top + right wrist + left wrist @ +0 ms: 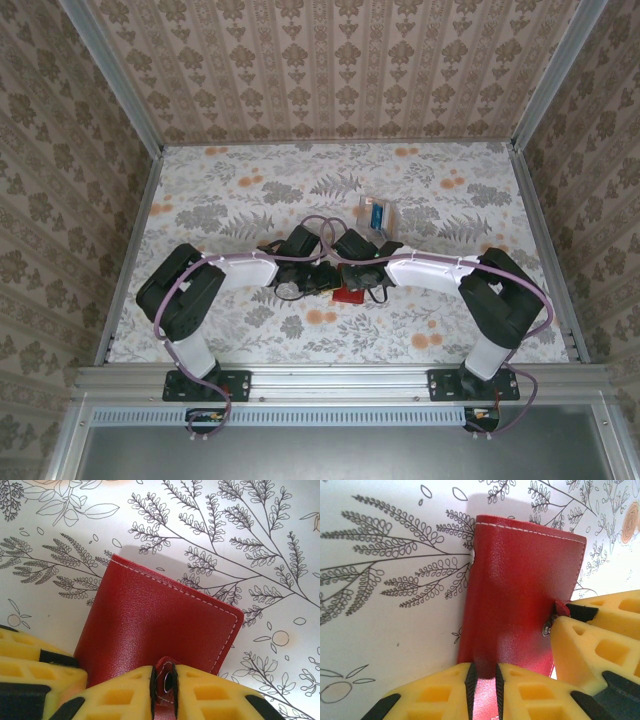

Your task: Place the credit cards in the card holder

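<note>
The left gripper (pixel 484 687), nearly closed, pinched the near edge of the card holder (pixel 520 590); the right gripper (pixel 164 682) (just as narrow) nipped its snap tab (pixel 163 665) on the floral table (pixel 280 535).

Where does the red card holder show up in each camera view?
Top external: card holder, a red patch at the table centre.
Left wrist: mid-frame, near edge pinched by the left gripper.
Right wrist: lower centre.
Shared landmark: its snap tab, held by the right gripper, in both wrist views.
</note>
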